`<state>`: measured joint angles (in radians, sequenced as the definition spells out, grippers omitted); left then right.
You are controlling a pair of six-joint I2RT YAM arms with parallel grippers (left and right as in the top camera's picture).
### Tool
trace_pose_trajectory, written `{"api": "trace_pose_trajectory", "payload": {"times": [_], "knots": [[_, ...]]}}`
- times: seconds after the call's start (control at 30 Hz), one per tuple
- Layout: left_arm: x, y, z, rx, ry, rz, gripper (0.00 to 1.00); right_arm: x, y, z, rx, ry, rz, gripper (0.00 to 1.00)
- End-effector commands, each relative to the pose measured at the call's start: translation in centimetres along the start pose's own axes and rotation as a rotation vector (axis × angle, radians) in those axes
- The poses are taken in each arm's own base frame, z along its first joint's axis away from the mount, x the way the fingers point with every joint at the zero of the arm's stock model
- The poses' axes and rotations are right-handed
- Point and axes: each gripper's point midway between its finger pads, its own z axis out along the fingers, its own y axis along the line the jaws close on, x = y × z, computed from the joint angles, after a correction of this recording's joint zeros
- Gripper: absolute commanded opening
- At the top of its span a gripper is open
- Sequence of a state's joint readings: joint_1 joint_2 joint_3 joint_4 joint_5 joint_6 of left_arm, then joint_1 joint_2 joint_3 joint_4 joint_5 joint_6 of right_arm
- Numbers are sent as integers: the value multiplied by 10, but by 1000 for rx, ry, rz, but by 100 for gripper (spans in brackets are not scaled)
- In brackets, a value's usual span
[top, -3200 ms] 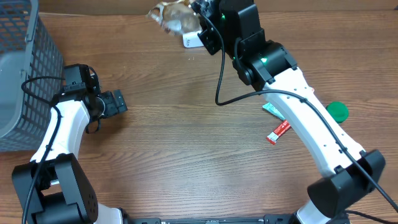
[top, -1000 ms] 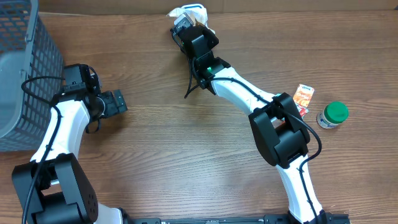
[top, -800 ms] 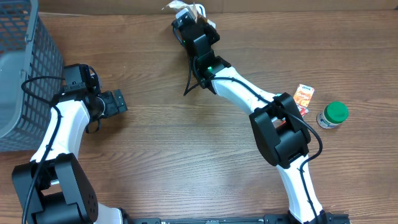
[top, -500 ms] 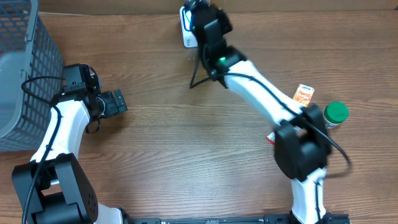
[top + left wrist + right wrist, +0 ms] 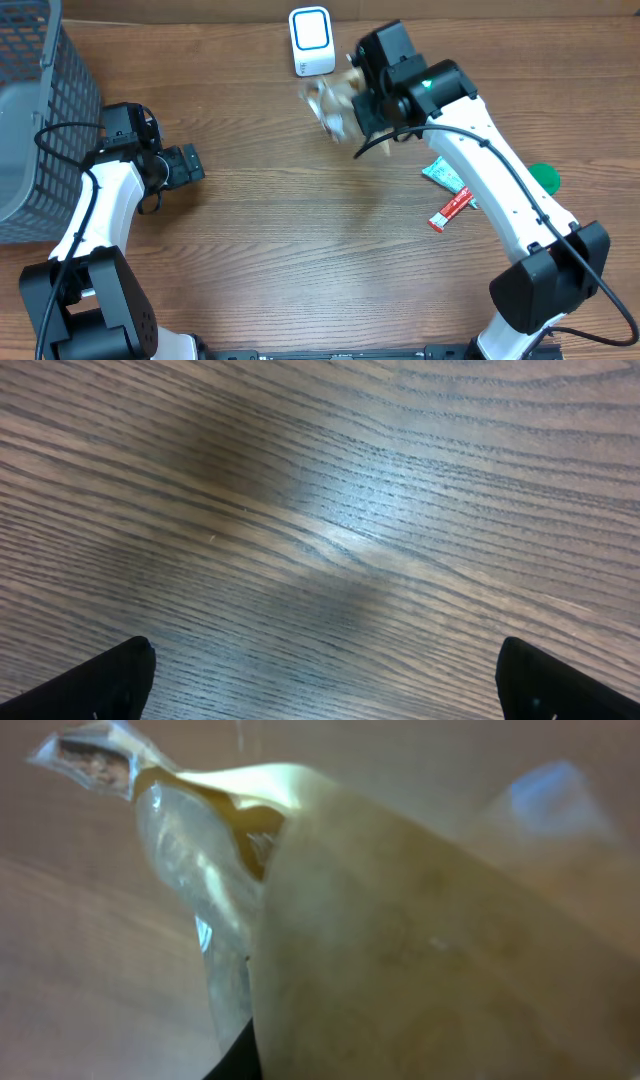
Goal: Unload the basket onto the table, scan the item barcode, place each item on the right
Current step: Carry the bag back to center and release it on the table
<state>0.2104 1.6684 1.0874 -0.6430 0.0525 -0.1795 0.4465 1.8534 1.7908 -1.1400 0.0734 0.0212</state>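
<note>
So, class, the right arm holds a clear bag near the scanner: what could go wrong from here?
1. The clear bag looks soft and crumpled, so it may sag or slip from the right arm.
2. It hangs beside the scanner, not over its face, and no barcode shows in any view; glossy folds could block the read.

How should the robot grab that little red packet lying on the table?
Probably from straight above, at the middle of the red packet. It lies flat, long and thin, on a slant, so pinch across its narrow width rather than end to end.
</note>
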Motion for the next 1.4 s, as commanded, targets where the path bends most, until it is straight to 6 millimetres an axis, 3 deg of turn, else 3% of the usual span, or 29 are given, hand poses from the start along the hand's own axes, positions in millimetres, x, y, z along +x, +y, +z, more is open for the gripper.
{"api": "trace_pose_trajectory", "payload": {"times": [0.0, 0.17, 0.2, 0.23, 0.33, 0.4, 0.47, 0.53, 0.57, 0.63, 1.37], "knots": [[-7, -1, -2, 8, -13, 12, 100, 40, -3, 10, -80, 156, 83, 4], [-7, -1, -2, 8, -13, 12, 100, 74, -21, 28, -57, 267, 125, 9], [-7, -1, -2, 8, -13, 12, 100, 79, -23, 30, -54, 282, 132, 17], [-7, -1, -2, 8, -13, 12, 100, 84, -26, 33, -50, 297, 140, 33], [-7, -1, -2, 8, -13, 12, 100, 95, -33, 39, -41, 323, 157, 55], [-7, -1, -2, 8, -13, 12, 100, 99, -37, 42, -37, 336, 168, 57], [-7, -1, -2, 8, -13, 12, 100, 100, -40, 42, -35, 338, 175, 71], [-7, -1, -2, 8, -13, 12, 100, 100, -42, 42, -33, 338, 181, 73], [-7, -1, -2, 8, -13, 12, 100, 100, -42, 42, -33, 337, 182, 79], [-7, -1, -2, 8, -13, 12, 100, 99, -42, 42, -34, 334, 182, 100], [-7, -2, -2, 9, -13, 14, 100, 99, -42, 42, -34, 333, 182, 100]]}}
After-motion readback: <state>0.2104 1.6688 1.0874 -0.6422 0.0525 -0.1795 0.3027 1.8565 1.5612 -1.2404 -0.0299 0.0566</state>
